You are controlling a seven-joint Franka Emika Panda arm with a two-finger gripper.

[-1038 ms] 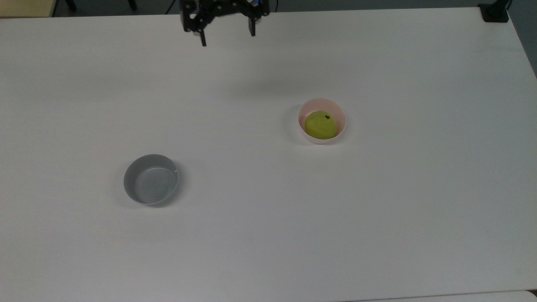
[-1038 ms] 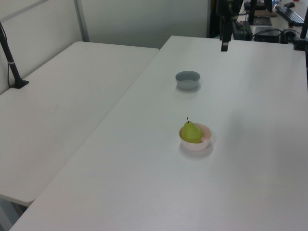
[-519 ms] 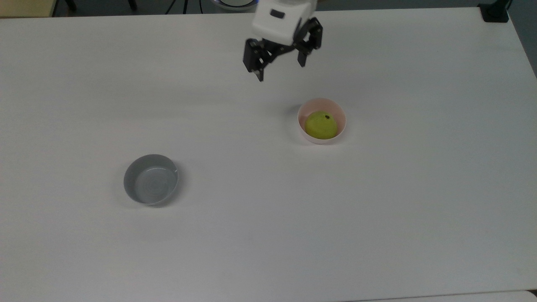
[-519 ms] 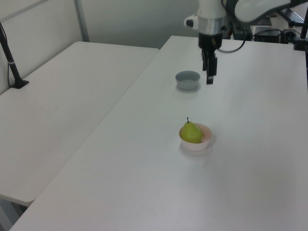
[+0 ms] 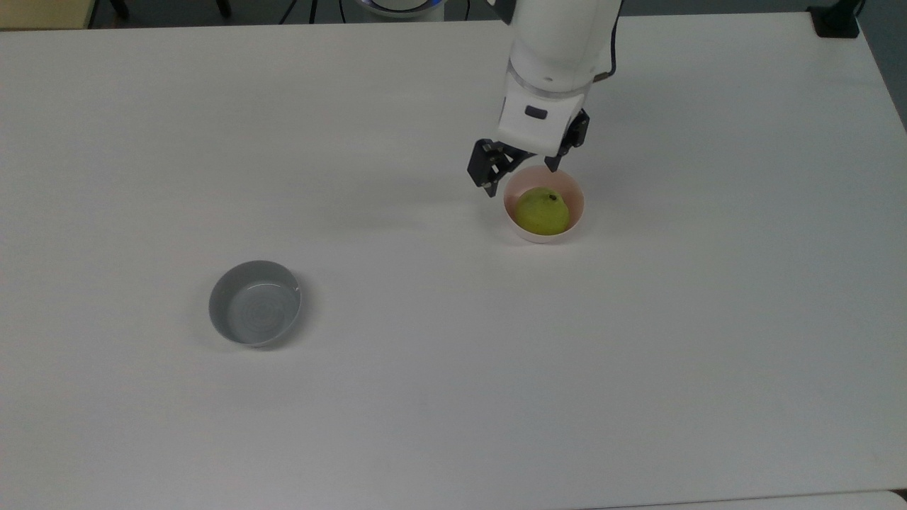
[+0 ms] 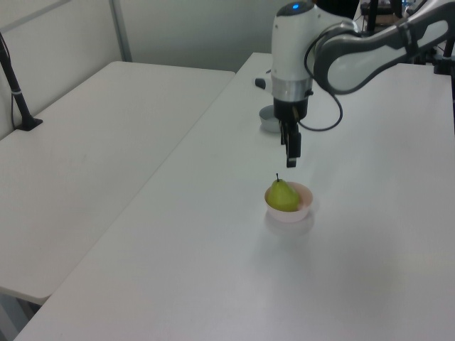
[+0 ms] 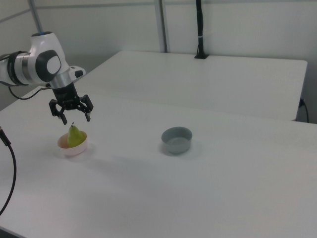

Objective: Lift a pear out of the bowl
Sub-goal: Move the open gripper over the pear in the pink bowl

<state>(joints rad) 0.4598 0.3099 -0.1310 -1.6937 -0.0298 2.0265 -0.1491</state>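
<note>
The yellow-green pear (image 5: 543, 210) stands stem-up in the pale pink bowl (image 5: 577, 212) on the white table (image 5: 453, 368). My gripper (image 5: 519, 178) hangs open just above the bowl's far rim, its two black fingers spread wider than the pear. In the left view the gripper (image 6: 291, 160) points straight down a little above and behind the pear (image 6: 282, 196) and the bowl (image 6: 304, 212). In the right view the open gripper (image 7: 76, 118) sits just above the stem of the pear (image 7: 74, 135) in the bowl (image 7: 74, 148), with nothing held.
A grey bowl (image 5: 255, 303) stands well off toward the top view's left, partly behind the arm in the left view (image 6: 269, 122). A black clamp (image 5: 836, 21) sits at the table's far right corner. A second white table (image 6: 92, 156) adjoins in the left view.
The arm has come down from the table's far edge toward the pink bowl, and the open gripper now hangs right above the pear. The pear and both bowls have not moved.
</note>
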